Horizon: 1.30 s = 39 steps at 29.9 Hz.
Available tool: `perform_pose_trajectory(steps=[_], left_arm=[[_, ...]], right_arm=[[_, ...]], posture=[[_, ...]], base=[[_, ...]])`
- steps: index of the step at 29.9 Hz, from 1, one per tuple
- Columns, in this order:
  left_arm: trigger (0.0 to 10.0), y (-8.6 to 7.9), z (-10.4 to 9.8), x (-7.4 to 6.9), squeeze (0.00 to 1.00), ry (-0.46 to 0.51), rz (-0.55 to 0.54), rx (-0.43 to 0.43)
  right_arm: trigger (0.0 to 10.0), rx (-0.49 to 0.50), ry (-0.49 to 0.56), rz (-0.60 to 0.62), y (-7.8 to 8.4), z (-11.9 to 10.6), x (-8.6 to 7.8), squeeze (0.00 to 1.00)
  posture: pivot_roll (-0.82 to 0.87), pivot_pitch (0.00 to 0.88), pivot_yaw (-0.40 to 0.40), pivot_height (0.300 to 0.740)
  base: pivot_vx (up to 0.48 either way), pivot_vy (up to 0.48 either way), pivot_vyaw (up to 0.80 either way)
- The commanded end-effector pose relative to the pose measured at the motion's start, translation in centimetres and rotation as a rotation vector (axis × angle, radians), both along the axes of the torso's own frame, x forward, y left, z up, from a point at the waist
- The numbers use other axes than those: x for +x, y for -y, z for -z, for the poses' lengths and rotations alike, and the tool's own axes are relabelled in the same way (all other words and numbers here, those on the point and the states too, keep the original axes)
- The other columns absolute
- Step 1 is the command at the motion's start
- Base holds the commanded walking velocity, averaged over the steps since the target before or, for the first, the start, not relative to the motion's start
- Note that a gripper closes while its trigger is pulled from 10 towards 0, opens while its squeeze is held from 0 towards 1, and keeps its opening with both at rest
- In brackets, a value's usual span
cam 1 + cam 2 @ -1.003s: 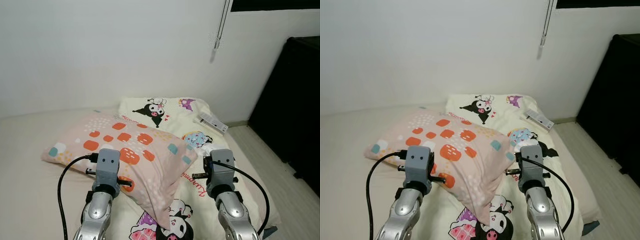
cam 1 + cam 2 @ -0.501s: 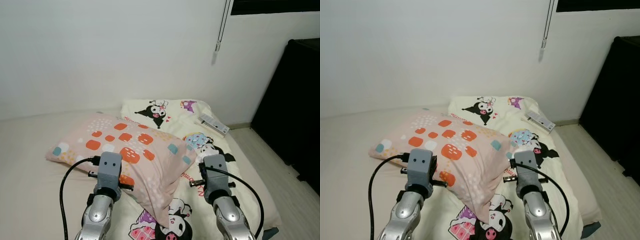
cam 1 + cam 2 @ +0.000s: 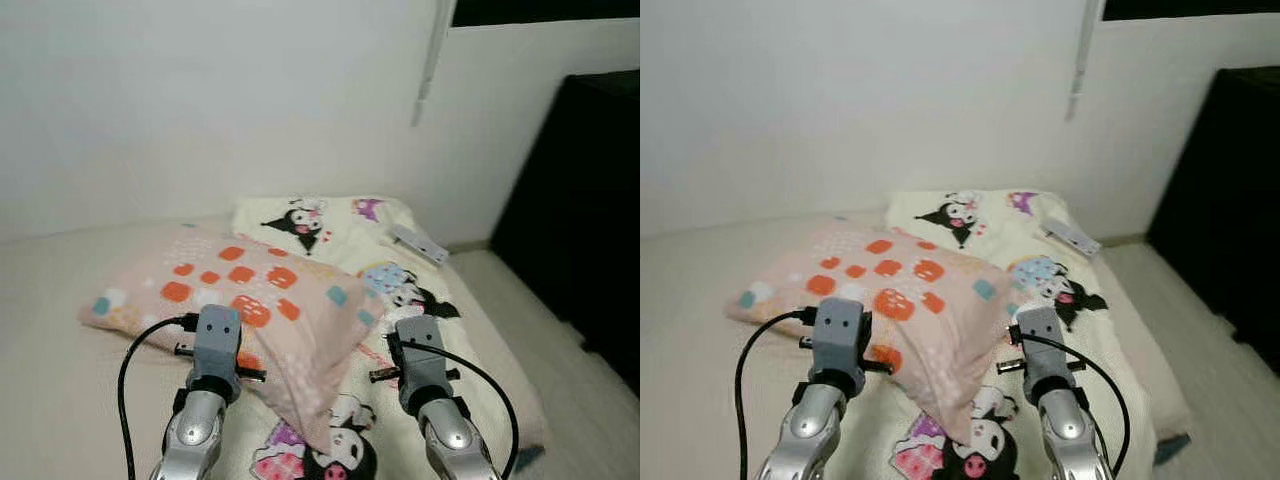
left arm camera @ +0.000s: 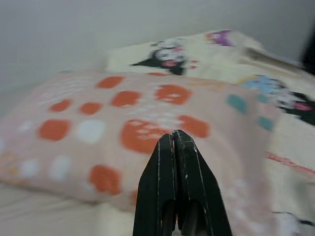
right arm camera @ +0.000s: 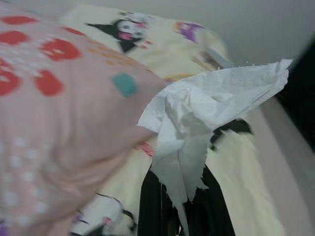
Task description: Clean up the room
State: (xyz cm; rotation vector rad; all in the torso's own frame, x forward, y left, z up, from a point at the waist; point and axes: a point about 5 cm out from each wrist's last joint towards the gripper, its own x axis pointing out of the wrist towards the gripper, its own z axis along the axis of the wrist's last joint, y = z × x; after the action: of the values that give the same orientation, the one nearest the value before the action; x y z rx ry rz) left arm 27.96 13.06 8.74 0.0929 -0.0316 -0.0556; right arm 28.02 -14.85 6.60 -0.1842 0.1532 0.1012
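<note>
A crumpled tissue (image 5: 206,105) is held in the right pincer (image 5: 184,196) above the bed (image 3: 60,400); the left pincer (image 4: 176,140) is closed before the pillow (image 3: 240,300).

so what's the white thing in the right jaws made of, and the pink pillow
White wad: looks like thin tissue paper, matte, with crumpled folds and ragged torn edges. Pink pillow: seems soft woven fabric, matte, printed with orange and teal patches; it sags and creases.
</note>
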Motion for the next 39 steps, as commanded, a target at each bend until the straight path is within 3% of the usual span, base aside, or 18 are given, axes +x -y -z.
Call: perform_pose_trajectory(steps=[1,39], left_arm=[[10.0,0.01,0.52,-0.31,0.0,-0.015,0.0,-0.001],[10.0,0.06,0.54,-0.07,0.0,-0.018,0.028,0.003]], right_arm=[[10.0,0.018,-0.004,0.004,-0.03,0.26,-0.18,0.0],[10.0,0.012,-0.023,0.017,-0.02,0.52,0.21,0.0]], posture=[[-0.01,0.076,-0.005,0.74],[-0.01,0.067,0.008,0.74]], base=[[0.0,0.0,-0.8],[0.0,0.0,-0.8]])
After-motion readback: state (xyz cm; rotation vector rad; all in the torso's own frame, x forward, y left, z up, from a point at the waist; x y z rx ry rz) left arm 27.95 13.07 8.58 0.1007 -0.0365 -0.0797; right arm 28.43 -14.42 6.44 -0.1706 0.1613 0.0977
